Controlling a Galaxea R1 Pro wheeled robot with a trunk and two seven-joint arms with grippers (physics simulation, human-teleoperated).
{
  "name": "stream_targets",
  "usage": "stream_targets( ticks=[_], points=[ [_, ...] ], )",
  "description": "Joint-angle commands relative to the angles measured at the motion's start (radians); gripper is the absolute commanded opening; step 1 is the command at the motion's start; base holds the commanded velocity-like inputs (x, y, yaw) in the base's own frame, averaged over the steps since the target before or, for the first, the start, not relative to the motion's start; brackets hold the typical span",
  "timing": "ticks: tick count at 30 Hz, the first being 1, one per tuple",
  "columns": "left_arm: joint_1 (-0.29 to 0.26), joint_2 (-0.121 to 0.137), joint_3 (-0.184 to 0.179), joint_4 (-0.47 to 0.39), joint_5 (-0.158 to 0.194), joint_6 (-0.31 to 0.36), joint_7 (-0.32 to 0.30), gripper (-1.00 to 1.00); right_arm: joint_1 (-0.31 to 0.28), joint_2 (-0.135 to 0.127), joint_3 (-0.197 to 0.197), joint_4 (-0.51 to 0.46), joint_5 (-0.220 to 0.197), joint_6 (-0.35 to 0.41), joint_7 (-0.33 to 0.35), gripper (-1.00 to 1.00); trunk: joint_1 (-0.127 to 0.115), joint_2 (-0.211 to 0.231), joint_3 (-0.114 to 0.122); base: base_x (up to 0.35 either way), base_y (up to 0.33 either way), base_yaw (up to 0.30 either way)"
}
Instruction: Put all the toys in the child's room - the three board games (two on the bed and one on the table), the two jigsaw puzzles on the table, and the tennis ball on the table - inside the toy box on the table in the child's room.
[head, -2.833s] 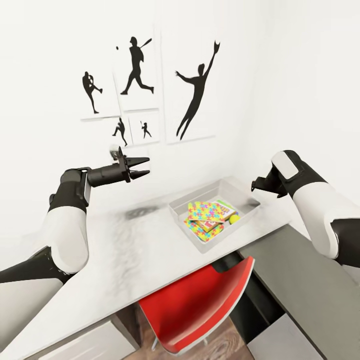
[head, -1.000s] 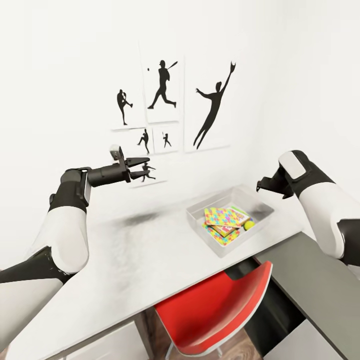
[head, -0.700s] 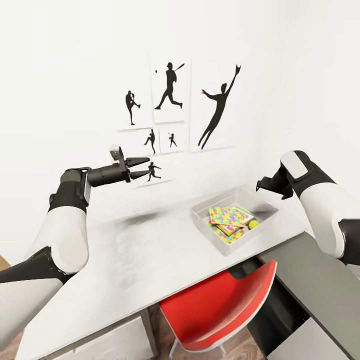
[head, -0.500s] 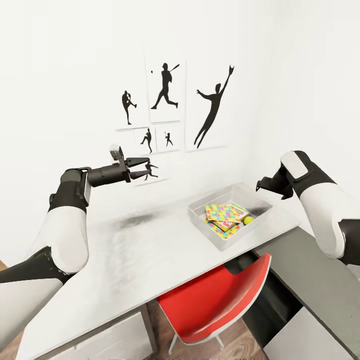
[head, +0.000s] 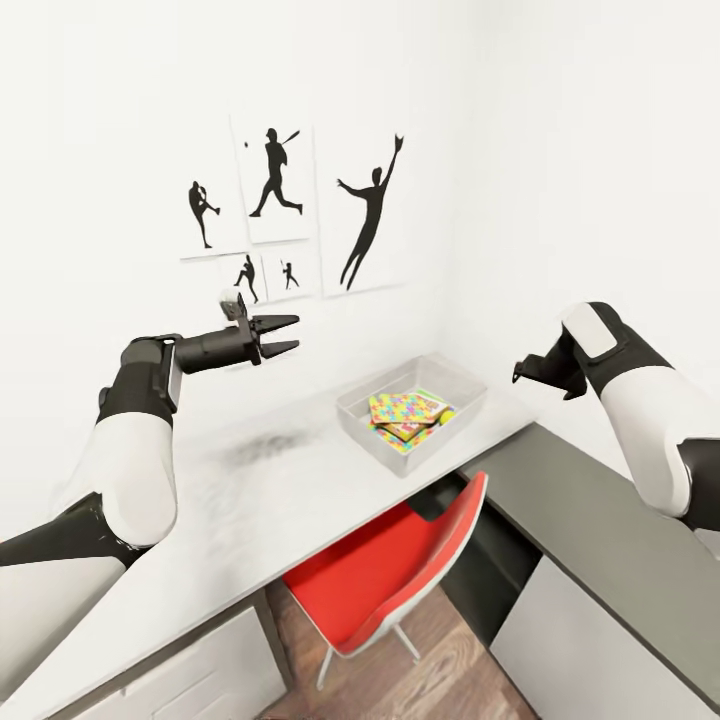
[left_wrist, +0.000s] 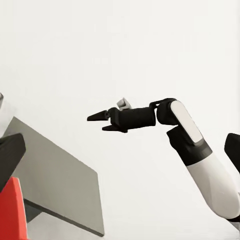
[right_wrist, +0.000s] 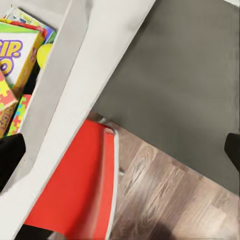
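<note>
White wall with baseball silhouettes behind, and the table runs long across the corner. Toy box sits at its far end, jigsaw puzzle on top, tennis ball tucked alongside (SKIP-BO box visible from the right wrist). Right gripper is nearer, jaws spread; left gripper parted, empty.

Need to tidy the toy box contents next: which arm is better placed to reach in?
Probably the right. The right gripper hangs open just beside the toy box, whose contents its wrist camera sees. The left gripper hovers open farther away, over bare table.
</note>
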Motion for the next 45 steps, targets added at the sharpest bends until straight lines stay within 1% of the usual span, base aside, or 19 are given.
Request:
stream_targets(
  ticks=[1, 5, 24, 34, 45],
  points=[
    [-0.002, -0.001, 0.005, -0.001, -0.010, 0.010, -0.008, 1.00, -0.001, -0.001, 0.005, -0.001, -0.011, 0.003, -0.007, 1.00, 0.000, -0.002, -0.002, -0.188, 0.046, -0.277],
    [-0.002, -0.001, 0.004, -0.001, -0.010, 0.010, -0.008, 1.00, -0.001, -0.002, 0.005, -0.001, -0.010, 0.003, -0.007, 1.00, 0.000, -0.002, -0.002, -0.212, 0.080, -0.277],
    [-0.002, -0.001, 0.003, -0.001, -0.010, 0.010, -0.008, 1.00, 0.003, -0.021, 0.005, 0.001, -0.012, 0.003, -0.003, 1.00, 0.000, -0.002, -0.002, -0.256, 0.144, -0.278],
    [-0.002, 0.000, 0.012, -0.001, -0.010, 0.010, -0.008, 1.00, 0.009, -0.021, 0.004, 0.001, -0.012, 0.003, -0.005, 1.00, 0.000, -0.002, -0.002, -0.042, 0.033, -0.278],
    [-0.001, 0.000, 0.011, -0.001, -0.010, 0.010, -0.008, 1.00, 0.008, -0.022, 0.004, 0.001, -0.012, 0.003, -0.005, 1.00, 0.000, -0.002, 0.002, -0.002, 0.001, -0.278]
  ],
)
